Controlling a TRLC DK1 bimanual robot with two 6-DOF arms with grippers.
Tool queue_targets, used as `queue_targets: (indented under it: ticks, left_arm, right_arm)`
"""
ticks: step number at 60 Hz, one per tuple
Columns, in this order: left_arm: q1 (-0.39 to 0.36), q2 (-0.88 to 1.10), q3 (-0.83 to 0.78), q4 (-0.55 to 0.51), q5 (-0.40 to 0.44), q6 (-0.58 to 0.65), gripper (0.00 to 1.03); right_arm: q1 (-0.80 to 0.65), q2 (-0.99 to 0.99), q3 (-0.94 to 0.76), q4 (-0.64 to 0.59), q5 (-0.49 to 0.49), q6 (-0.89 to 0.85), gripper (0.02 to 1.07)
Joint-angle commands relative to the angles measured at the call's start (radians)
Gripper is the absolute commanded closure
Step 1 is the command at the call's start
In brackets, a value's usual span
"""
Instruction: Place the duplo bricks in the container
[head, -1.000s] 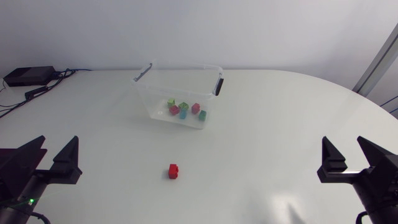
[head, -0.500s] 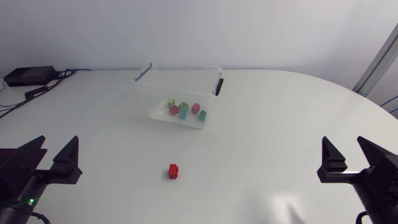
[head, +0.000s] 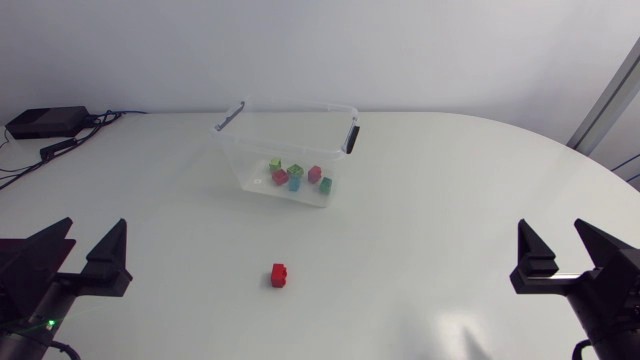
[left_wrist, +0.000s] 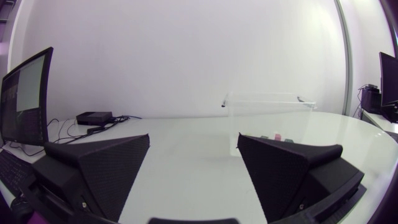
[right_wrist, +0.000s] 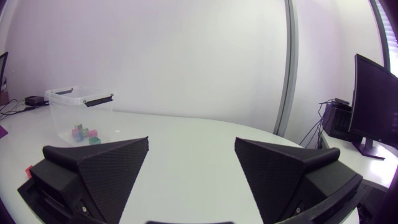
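Duplo bricks (head: 296, 177), several, are seen in container (head: 285, 150) at upper centre; one red brick (head: 280, 275) is left at lower centre; left gripper (head: 96, 224) and right gripper (head: 550, 225) are held open, empty

The left hand (head: 96, 228) and right hand (head: 551, 230) are matte black, wedge-fingered.

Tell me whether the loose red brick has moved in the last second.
No. The red brick lies where it did in the head view, at the same gap from the clear container behind it.
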Motion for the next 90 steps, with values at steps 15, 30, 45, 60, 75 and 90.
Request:
queue_targets:
  ticks: [15, 30, 45, 60, 75, 90]
  left_arm:
    - [0.008, 0.109, 0.11, -0.029, 0.001, 0.024, 0.04]
    - [0.009, 0.435, 0.342, -0.125, 0.001, 0.009, 0.04]
    - [0.003, 0.617, 0.541, -0.349, 0.001, -0.023, 0.04]
    - [-0.134, 0.697, 0.664, -0.544, 0.0, -0.085, 0.04]
    - [-0.428, 0.817, 0.649, -0.612, -0.103, -0.177, 0.04]
    - [-0.565, 0.981, 0.669, -0.608, -0.114, -0.26, 0.04]
  right_arm:
    - [-0.008, -0.006, -0.02, 0.005, -0.004, -0.009, 0.07]
    - [-0.008, -0.006, -0.02, 0.005, -0.004, -0.009, 0.07]
    - [-0.008, -0.006, -0.02, 0.005, -0.004, -0.009, 0.07]
    - [-0.008, -0.006, -0.02, 0.005, -0.004, -0.009, 0.07]
    - [-0.008, -0.006, -0.02, 0.005, -0.004, -0.009, 0.07]
    - [-0.008, -0.006, -0.02, 0.005, -0.004, -0.009, 0.07]
